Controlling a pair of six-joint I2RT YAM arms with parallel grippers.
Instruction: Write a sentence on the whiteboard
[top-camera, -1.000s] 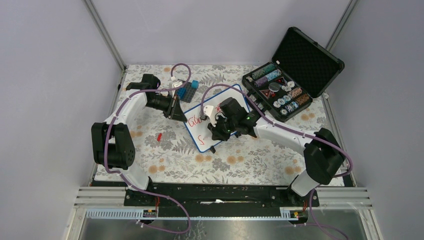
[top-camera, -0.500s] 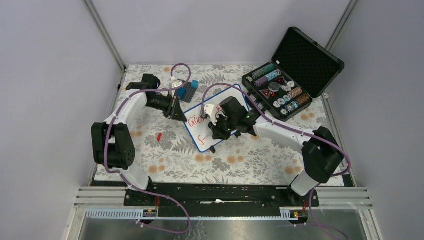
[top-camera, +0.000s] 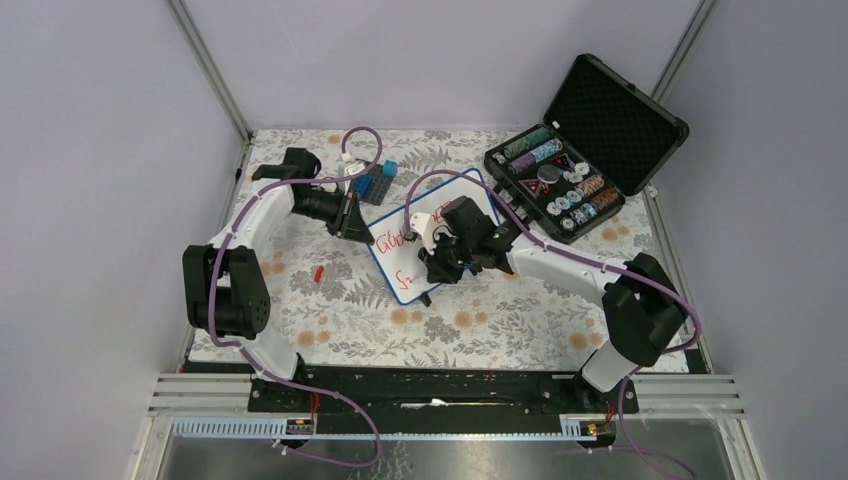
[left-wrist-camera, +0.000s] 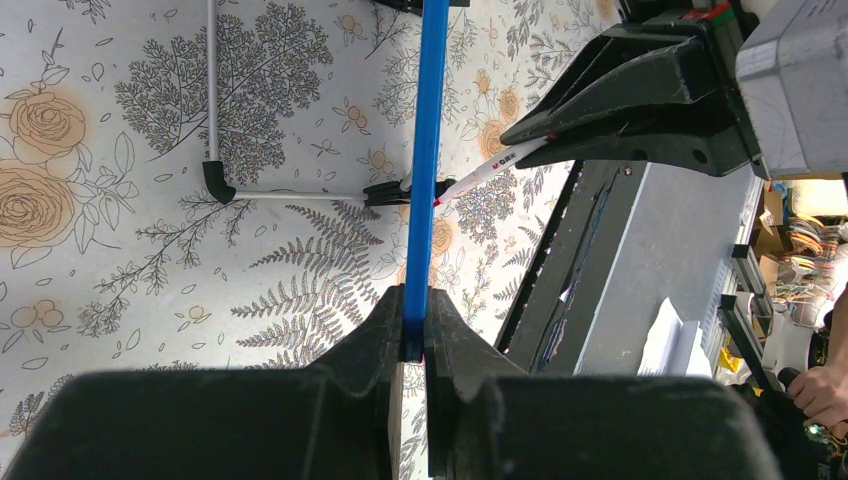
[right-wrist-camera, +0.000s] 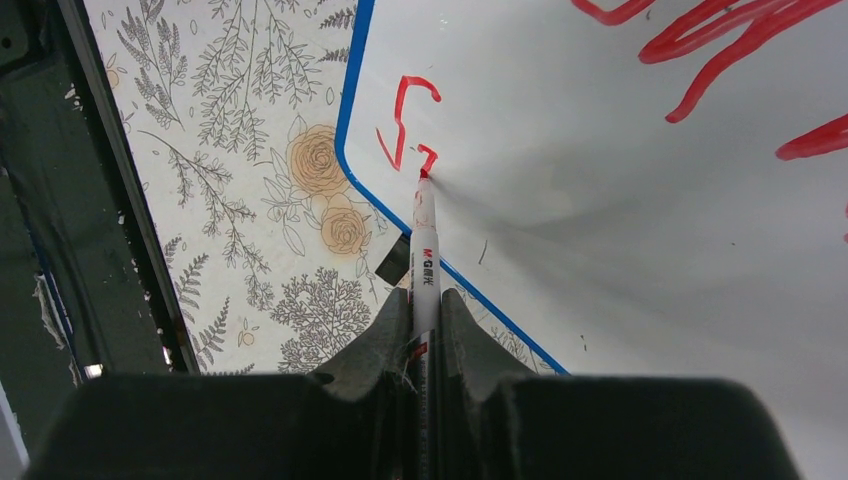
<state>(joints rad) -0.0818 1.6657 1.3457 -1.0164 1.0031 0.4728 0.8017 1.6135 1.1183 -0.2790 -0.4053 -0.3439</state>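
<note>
Since a second ago, the right gripper (top-camera: 440, 266) has slid a little to the right, and a fresh red stroke stands beside the S on the lower line.

The whiteboard (top-camera: 390, 262) sits on the flowered tablecloth (top-camera: 330, 310) between the two arms. It is white with a blue rim and rounded corners. The sentence (top-camera: 395, 242) runs across it in red marker in two lines, and the right arm covers part of the upper one.

The right wrist view shows the board's face (right-wrist-camera: 600, 200) and the S with its small new stroke, which the top view only blurs. The left wrist view shows the board edge-on as a thin blue line (left-wrist-camera: 428, 150), with a wire stand behind it.

The left arm reaches in from the whiteboard's left. The left gripper (left-wrist-camera: 415, 335) is pressed together on the blue rim. The right arm crosses over the board from its right. The right gripper (right-wrist-camera: 425, 310) pinches the marker (right-wrist-camera: 425, 250), whose red tip touches the white surface just right of the S.
</note>
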